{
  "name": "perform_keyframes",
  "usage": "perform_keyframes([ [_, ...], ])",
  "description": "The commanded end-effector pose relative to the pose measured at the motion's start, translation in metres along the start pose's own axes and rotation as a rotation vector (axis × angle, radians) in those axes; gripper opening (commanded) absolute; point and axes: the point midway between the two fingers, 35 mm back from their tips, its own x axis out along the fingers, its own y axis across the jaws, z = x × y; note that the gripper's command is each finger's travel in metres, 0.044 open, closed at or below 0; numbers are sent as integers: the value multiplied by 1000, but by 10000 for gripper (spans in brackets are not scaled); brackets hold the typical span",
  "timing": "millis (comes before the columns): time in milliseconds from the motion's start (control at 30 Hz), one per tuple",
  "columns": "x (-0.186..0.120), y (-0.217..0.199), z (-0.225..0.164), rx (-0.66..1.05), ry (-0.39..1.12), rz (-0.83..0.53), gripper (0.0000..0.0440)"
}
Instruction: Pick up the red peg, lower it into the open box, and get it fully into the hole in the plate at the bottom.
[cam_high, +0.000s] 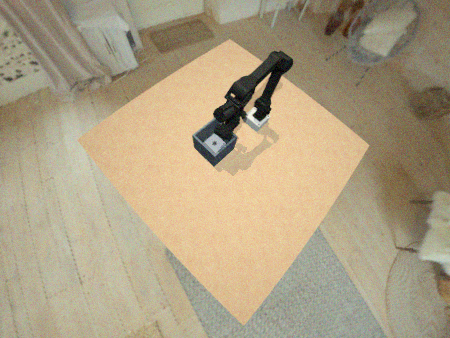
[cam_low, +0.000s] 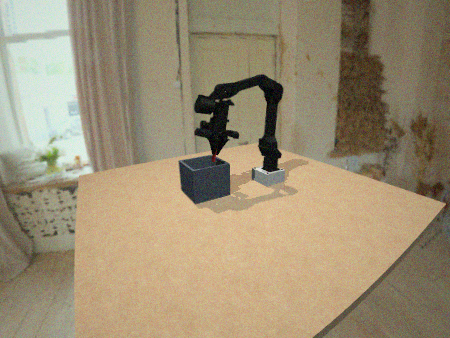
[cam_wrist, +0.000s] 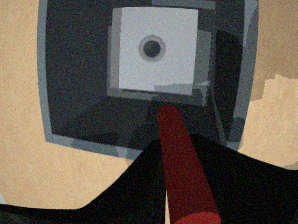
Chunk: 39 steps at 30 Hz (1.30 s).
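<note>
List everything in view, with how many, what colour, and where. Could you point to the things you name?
Box (cam_high: 204, 150) (cam_low: 206, 184) (cam_wrist: 43, 75): one, dark blue-grey, open-topped, on the table.
Plate (cam_high: 211, 145) (cam_wrist: 172, 70): one, pale grey, at the bottom of the box, with one hole.
Peg (cam_low: 214, 158) (cam_wrist: 181, 160): one, red, in the gripper, lower end over the box.
Table (cam_high: 225, 215) (cam_low: 225, 250) (cam_wrist: 19, 100): one, tan, under the box and arm.
Rug (cam_high: 315, 280): one, grey, on the floor partly under the table.
Mat (cam_high: 181, 36): one, brown, on the floor behind the table.
Window (cam_low: 42, 75): one, bright, at the left.
Door (cam_low: 232, 65): one, cream, behind the arm.
Arm (cam_high: 255, 80) (cam_low: 271, 115): one, black, on a pale block on the table.
Gripper (cam_high: 223, 136) (cam_low: 215, 154) (cam_wrist: 175, 145): one, black, shut on the peg.
</note>
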Motion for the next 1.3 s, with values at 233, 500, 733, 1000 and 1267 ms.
perform_keyframes([
  [233,17,2,19,3,7,-33,0],
  [500,39,4,28,7,24,-49,0],
  [733,56,7,35,6,37,-54,0],
  [1000,76,9,39,-15,50,-63,0],
  [1267,94,9,41,-42,51,-82,6],
])
